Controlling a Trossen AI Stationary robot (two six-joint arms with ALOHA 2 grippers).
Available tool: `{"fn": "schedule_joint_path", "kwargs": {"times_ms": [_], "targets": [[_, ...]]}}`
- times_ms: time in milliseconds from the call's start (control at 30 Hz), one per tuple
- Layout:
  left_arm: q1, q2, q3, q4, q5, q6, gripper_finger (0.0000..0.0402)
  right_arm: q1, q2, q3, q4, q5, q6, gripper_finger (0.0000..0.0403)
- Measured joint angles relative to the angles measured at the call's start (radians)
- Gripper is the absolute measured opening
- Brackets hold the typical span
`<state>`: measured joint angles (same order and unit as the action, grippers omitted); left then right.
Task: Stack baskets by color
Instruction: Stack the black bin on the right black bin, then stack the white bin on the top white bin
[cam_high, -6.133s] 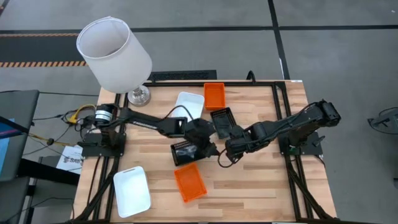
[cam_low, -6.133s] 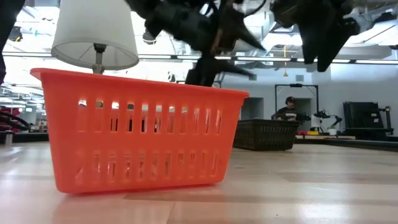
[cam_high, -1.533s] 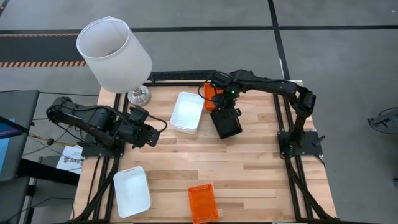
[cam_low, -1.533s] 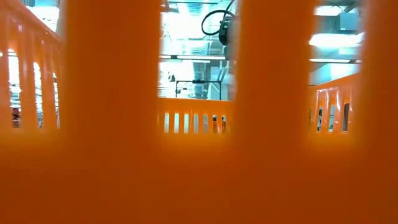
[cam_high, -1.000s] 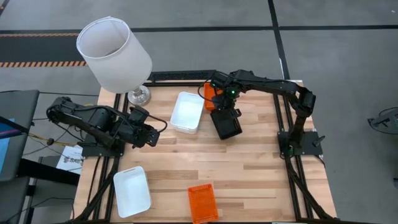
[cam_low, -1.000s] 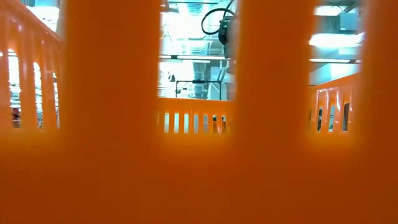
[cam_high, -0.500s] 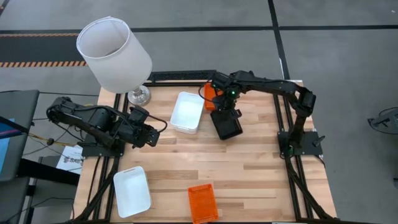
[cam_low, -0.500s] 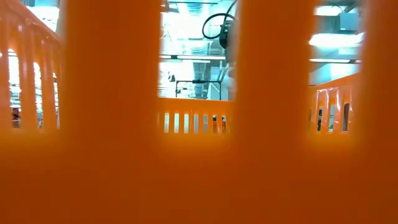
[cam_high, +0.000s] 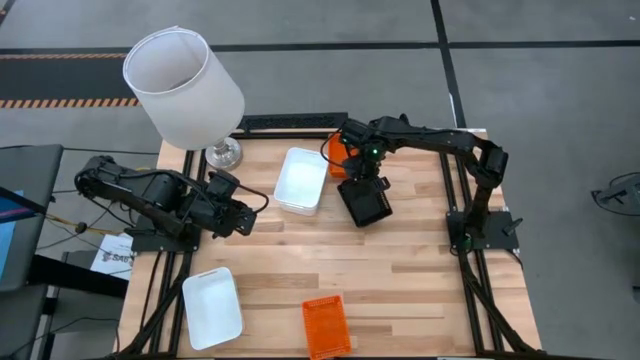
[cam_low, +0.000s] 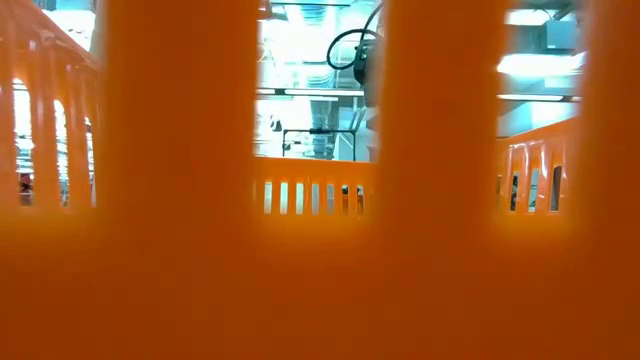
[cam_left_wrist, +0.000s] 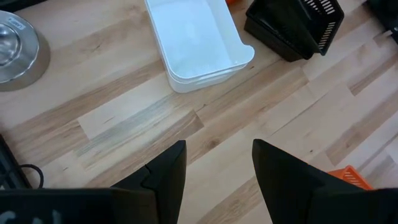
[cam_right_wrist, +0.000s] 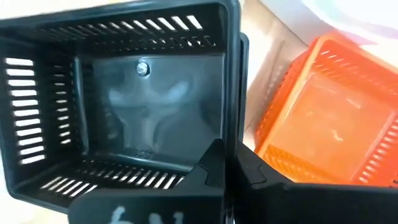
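Both arms are matt black with jointed tubular links. The right arm (cam_high: 440, 140) carries a lit green indicator near its wrist. The left arm (cam_high: 150, 195) has a black cylindrical joint housing and black cabling. Left claw fingers (cam_left_wrist: 165, 174) are black, wedge-shaped

The right arm reaches from its base at the table's three o'clock edge up and across toward twelve o'clock, its elbow bent and its wrist pointing down. The right gripper (cam_high: 362, 185) has its two dark fingers (cam_right_wrist: 214, 163) pinched together on the wall of a black basket (cam_right_wrist: 124, 99). The left arm sits folded low at the nine o'clock edge of the table. The left gripper (cam_left_wrist: 216, 168) points toward the table's centre, its two fingers (cam_left_wrist: 168, 171) spread apart and gripping nothing.
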<state>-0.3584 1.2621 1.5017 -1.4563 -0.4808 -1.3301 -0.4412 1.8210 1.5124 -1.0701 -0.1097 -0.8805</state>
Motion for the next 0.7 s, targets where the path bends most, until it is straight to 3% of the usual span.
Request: {"fn": "schedule_joint_path", "kwargs": {"times_ms": [167,533,700], "targets": [[0.0,0.0,0.0,0.0,0.0,0.001,0.0171,0.0,0.0,-0.005,0.019,0.0,-0.019,0.0043],[0.0,0.0,0.0,-0.005,-0.002,0.002,0.0171,0.001,0.0,-0.004,0.049,0.002,-0.045,0.0165],[0.0,0.0,0.0,-0.005,-0.002,0.002,0.0171,0.0,-0.001,0.022,0.046,0.033,0.037,0.02]]}}
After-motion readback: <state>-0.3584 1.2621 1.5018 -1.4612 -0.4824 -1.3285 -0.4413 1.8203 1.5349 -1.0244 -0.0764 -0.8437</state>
